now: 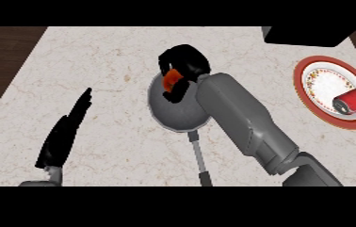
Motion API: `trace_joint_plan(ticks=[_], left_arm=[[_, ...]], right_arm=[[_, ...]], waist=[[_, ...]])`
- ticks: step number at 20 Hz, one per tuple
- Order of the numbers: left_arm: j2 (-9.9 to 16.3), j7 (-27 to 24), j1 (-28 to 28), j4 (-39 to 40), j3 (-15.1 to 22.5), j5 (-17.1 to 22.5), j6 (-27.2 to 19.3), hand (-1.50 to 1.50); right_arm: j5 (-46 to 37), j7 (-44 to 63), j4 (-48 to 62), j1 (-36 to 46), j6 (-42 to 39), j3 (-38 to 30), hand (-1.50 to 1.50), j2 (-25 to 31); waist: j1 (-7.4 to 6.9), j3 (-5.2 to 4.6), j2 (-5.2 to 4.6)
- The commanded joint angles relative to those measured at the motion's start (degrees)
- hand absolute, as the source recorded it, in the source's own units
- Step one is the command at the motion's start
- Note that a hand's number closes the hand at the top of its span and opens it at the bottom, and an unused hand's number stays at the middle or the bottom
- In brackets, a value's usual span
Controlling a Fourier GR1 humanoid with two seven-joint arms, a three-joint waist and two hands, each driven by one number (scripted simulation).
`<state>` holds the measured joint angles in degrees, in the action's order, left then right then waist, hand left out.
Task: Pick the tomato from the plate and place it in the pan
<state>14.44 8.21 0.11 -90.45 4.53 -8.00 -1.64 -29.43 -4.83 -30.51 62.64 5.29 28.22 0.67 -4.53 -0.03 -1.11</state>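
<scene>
Tomato point(170, 76) is wrapped in the right hand's point(182, 66) curled fingers, just above the pan point(177, 115) bowl. Likely light, smooth, bruisable, so hold across its widest part. Plate point(321, 90) well off to that hand's right. Left hand point(64, 135) open, resting.

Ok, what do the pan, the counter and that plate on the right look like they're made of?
The pan looks like metal: plain grey, matte bowl, slim grey handle with a darker grip. The counter looks like polished stone, maybe marble: pale beige with fine veining. The plate looks like glazed ceramic: white centre with small speckled decoration and a red rim. None of this is certain from looks alone.
</scene>
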Motion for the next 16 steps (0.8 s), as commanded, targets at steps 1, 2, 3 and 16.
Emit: trace_joint_plan(ticks=[1,2,3,16], left_arm=[[-0.7,-0.6,-1.3,0.9,1.1,-1.0,0.1,0.0],[-0.9,1.1,-1.5,-1.2,1.8,-1.3,0.0,0.0],[-0.6,0.7,-0.9,-0.6,1.4,-0.3,0.8,0.0],[-0.9,-0.9,-2.0,2.3,0.8,-1.3,0.4,0.0]], right_arm=[[3.9,-1.8,3.8,-1.7,-3.3,4.7,1.5,-0.6],[8.6,0.8,3.7,-1.8,-7.3,1.1,1.5,-0.6],[12.7,1.9,3.3,-4.8,-6.6,-2.1,1.5,-0.6],[34.1,-3.7,-1.1,-6.3,5.6,-4.1,-1.5,-0.7]], waist=[[-1.48,0.0,-0.43],[-1.93,0.05,-0.41],[-2.45,0.08,-0.65],[-2.22,0.09,-0.34]])
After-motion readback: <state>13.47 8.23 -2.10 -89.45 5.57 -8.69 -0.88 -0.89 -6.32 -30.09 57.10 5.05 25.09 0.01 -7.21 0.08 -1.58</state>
